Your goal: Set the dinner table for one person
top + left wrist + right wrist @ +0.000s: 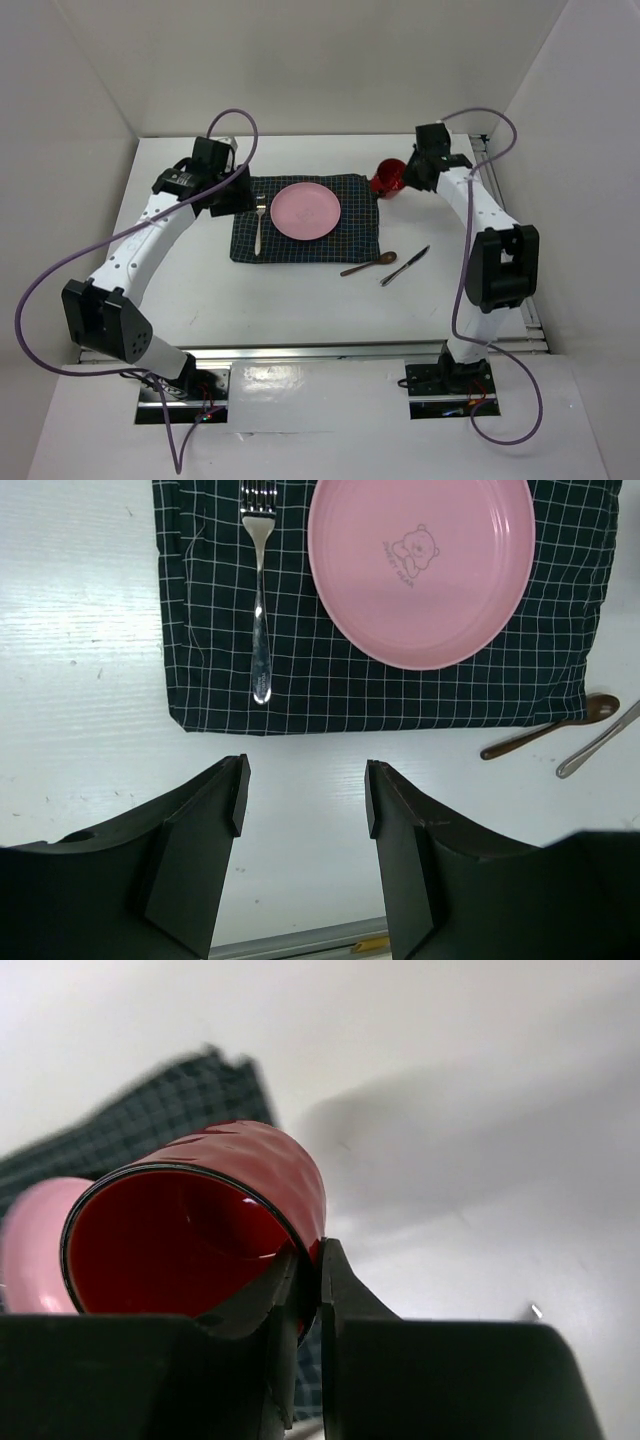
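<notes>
On the white dinner table (pixel 290 290) lies a dark navy checked mat (pixel 350 235) with a pink plate (pixel 305 211) and a fork (pixel 259 226) left of the plate. The same mat (pixel 240 600), plate (pixel 420 565) and fork (pixel 259 590) show in the left wrist view. A brown spoon (pixel 368 264) and a knife (pixel 404 266) lie on the table right of the mat. My left gripper (pixel 303 795) is open and empty, above the mat's far left. My right gripper (pixel 312 1275) is shut on the rim of a red cup (pixel 190 1230), held at the mat's far right corner (pixel 388 178).
White walls enclose the table on three sides. A metal rail (pixel 330 350) runs along the near edge. The spoon (pixel 550 725) and knife (pixel 598 740) also show at the right of the left wrist view.
</notes>
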Tool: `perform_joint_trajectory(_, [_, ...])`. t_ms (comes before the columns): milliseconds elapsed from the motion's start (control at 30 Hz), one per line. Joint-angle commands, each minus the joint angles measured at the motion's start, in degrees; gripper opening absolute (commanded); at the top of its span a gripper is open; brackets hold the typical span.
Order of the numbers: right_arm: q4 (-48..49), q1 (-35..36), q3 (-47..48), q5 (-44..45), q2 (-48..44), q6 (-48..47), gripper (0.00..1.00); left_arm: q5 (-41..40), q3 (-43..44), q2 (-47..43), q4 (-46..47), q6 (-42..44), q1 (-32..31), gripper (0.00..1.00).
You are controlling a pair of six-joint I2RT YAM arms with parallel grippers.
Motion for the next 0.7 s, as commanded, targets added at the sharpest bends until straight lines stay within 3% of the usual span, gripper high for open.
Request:
perform_joint_trajectory(0, [-1.1,4.5,11.9,1.4,6.7,-3.2,0.0,2.7,-0.7,0.0,0.7,-1.2,-0.2,0.66])
perform_joint_trajectory(233, [-2.2,7.6,27.7,4.4,18.8,-2.4,0.0,3.9,-4.8,-3.0,2.1,-1.2,-0.2,0.66])
perform_joint_trajectory(667, [-5.7,8.6,38.8,6.4,30.0,-2.4,0.0,3.9,-5.9,-3.0,1.5,-1.2,-0.2,0.66])
